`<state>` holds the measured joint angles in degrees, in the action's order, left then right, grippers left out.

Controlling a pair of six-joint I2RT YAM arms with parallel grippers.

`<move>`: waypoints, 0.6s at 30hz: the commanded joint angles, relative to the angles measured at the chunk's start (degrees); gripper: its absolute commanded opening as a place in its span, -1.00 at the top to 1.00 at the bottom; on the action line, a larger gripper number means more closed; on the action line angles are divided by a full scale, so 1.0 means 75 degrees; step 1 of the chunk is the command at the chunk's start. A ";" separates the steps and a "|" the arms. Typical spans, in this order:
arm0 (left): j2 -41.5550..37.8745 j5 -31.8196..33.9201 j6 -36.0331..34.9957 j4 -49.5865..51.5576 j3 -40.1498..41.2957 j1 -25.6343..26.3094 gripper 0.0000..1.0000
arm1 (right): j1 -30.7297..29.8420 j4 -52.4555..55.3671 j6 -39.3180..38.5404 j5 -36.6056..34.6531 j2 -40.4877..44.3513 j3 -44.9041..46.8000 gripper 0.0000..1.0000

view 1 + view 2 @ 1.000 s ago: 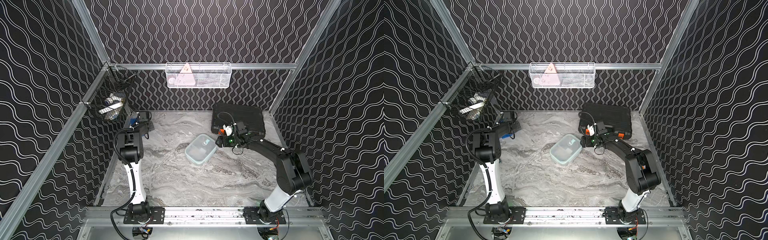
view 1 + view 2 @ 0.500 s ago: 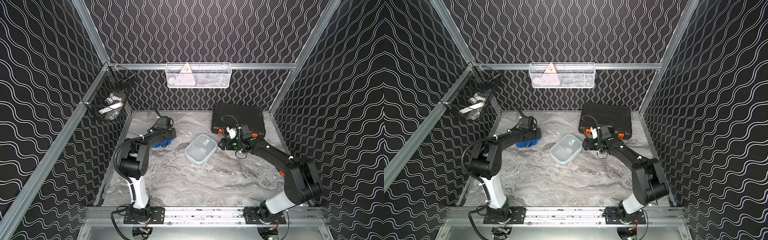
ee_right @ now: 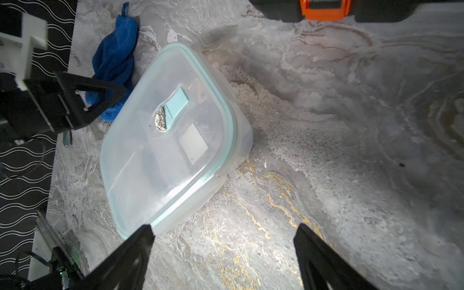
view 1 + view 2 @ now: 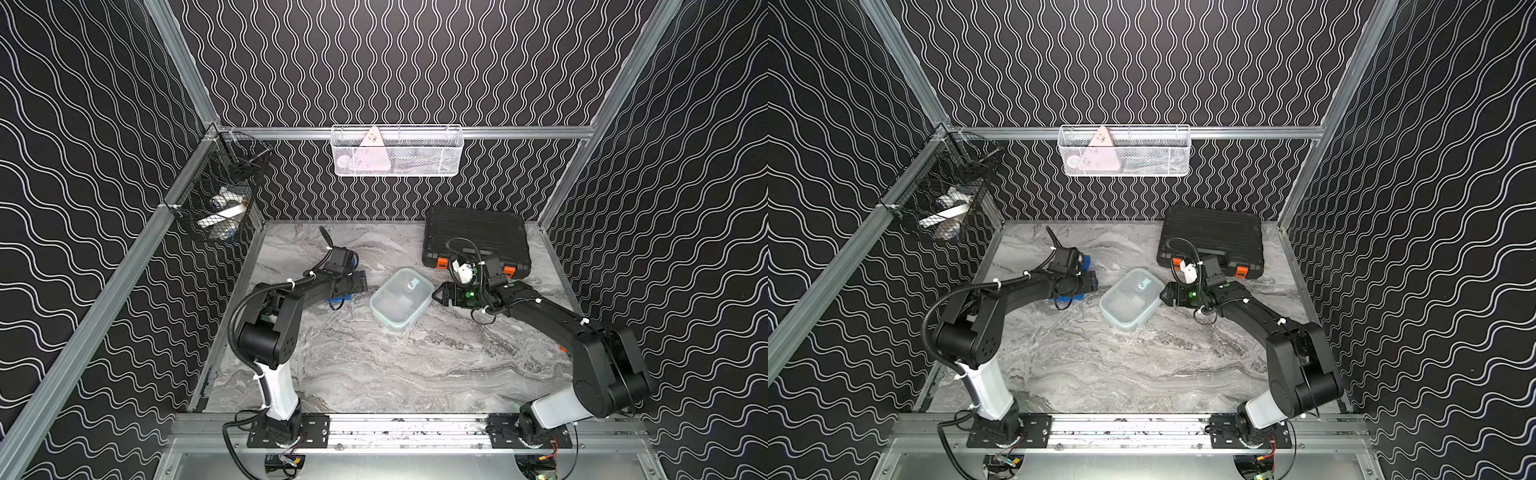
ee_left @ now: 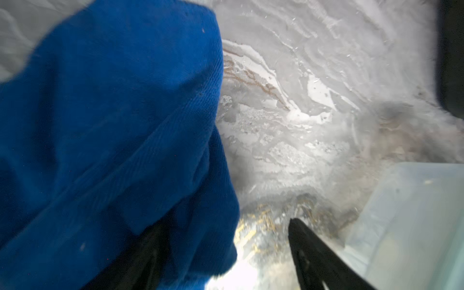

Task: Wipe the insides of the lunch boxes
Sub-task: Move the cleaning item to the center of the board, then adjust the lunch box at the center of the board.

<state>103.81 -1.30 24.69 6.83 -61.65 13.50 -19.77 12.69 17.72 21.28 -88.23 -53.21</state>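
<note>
On your marble worktop, black ribbed case sits back right. Lidded clear lunch box lies mid-worktop between both claws. Bunched blue cloth sits by left claw, overlapping one finger; fingers spread. Your right claw also spread, one fingertip at the box corner, contact unclear.

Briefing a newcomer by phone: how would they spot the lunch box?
On the marble tabletop, find the black ribbed case at the back. Just in front sits the lunch box: clear plastic, lidded, pale-green rim, unlike the crumpled blue cloth nearby.
</note>
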 commanded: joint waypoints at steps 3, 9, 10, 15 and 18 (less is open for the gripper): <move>-0.0718 -0.0307 0.0429 -0.0404 0.0499 0.0501 -0.79 | 0.0045 -0.0731 0.0387 0.0298 -0.0447 -0.0140 -0.81; -0.1543 -0.0603 0.1134 -0.0902 0.1537 0.1022 -0.86 | 0.0289 -0.1697 0.0780 0.0402 -0.0781 -0.0077 -0.82; -0.1627 -0.0612 0.1256 -0.0888 0.1655 0.1097 -0.86 | 0.0321 -0.1913 0.0852 0.0436 -0.0874 -0.0078 -0.82; -0.1994 -0.0370 0.1698 -0.0870 0.2029 0.1497 -0.90 | 0.0357 -0.2323 0.0974 0.0954 -0.1568 -0.0465 -0.79; -0.2061 -0.0389 0.1834 -0.0961 0.2129 0.1777 -0.91 | 0.0352 -0.2568 0.1054 0.1202 -0.1845 -0.0506 -0.76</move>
<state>88.88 -4.47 35.55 1.26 -46.35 25.82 -17.08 -2.31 24.23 27.20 -100.95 -56.49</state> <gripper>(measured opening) 0.953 0.879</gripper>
